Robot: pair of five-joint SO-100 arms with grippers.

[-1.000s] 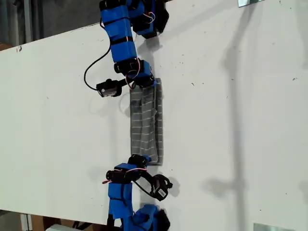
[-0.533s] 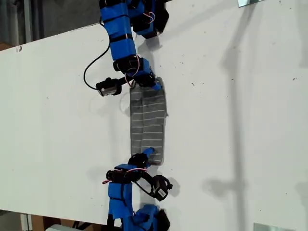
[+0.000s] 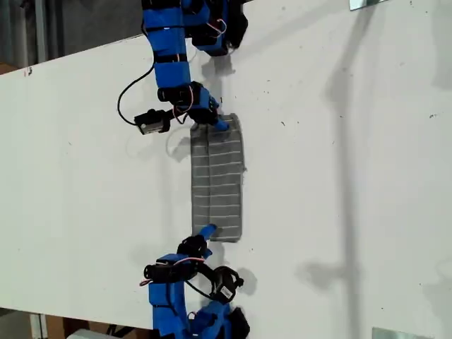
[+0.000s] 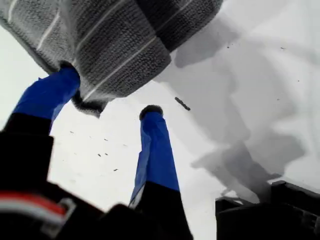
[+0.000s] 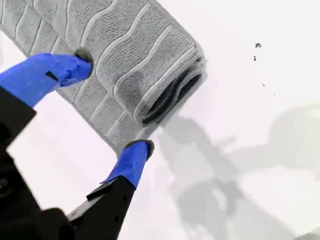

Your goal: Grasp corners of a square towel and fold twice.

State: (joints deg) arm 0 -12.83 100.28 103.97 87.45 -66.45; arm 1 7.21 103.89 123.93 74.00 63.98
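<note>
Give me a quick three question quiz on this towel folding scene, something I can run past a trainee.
1. True or false: the towel lies on the white table as a long narrow strip.
2. Pick one. My second hand is:
A. shut on the towel
B. open, with a finger on either side of the towel's layered end
C. open, far from the towel
3. Short answer: how many blue arms reach the towel in the exterior view?

Key: 1 true; 2 B; 3 two, one at each end of the strip.
</note>
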